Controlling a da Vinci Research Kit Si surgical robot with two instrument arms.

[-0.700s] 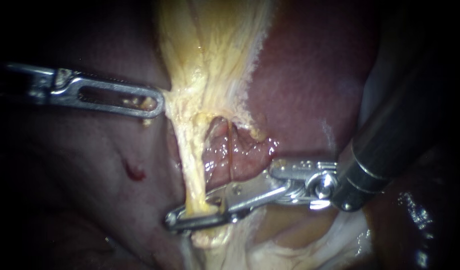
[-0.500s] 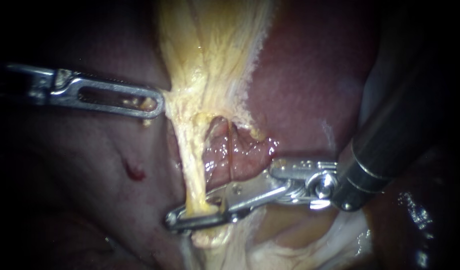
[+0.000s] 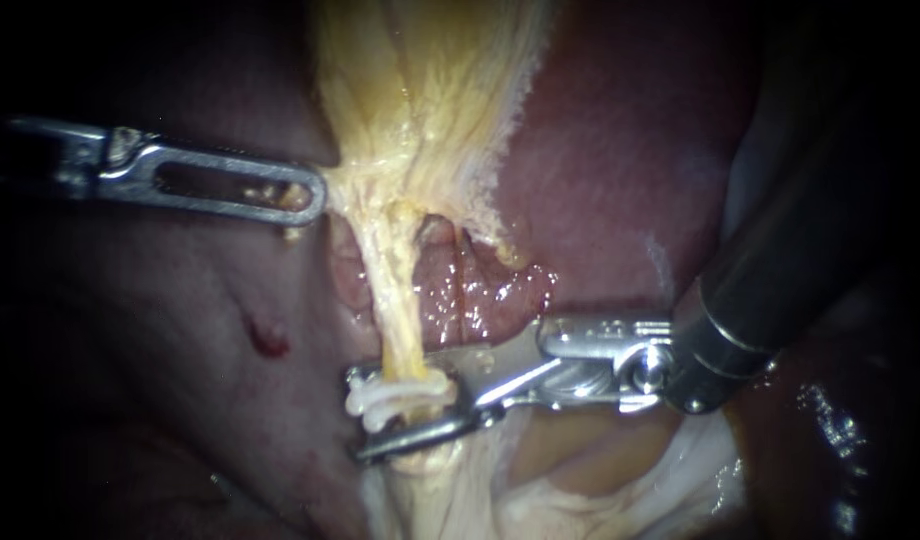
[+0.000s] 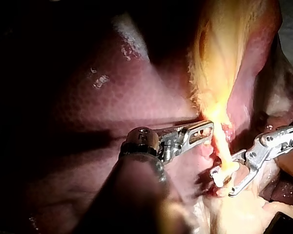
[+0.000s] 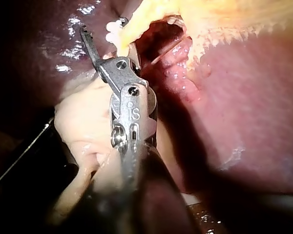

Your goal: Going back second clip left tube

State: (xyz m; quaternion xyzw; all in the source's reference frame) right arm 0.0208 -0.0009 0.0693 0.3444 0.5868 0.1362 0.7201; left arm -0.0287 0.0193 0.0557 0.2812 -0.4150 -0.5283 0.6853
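Clipping of the left tube [image 3: 400, 310] seems nearly done. A white clip [image 3: 395, 398] sits across the low end of this tube and looks pressed flat around it. Whether its two pale bands are one clip or two, I cannot tell. My right instrument [image 3: 360, 417] has its jaws released. They stand apart, one above the clip and one below, so the clip lies between them but is not squeezed. My left instrument [image 3: 315, 195] is clenched on the yellow tissue [image 3: 420, 100] just above the tube and holds it stretched in front of the liver [image 3: 600, 180]. What is left, in my judgement, is only to draw the right instrument back off the tube without catching the clip.
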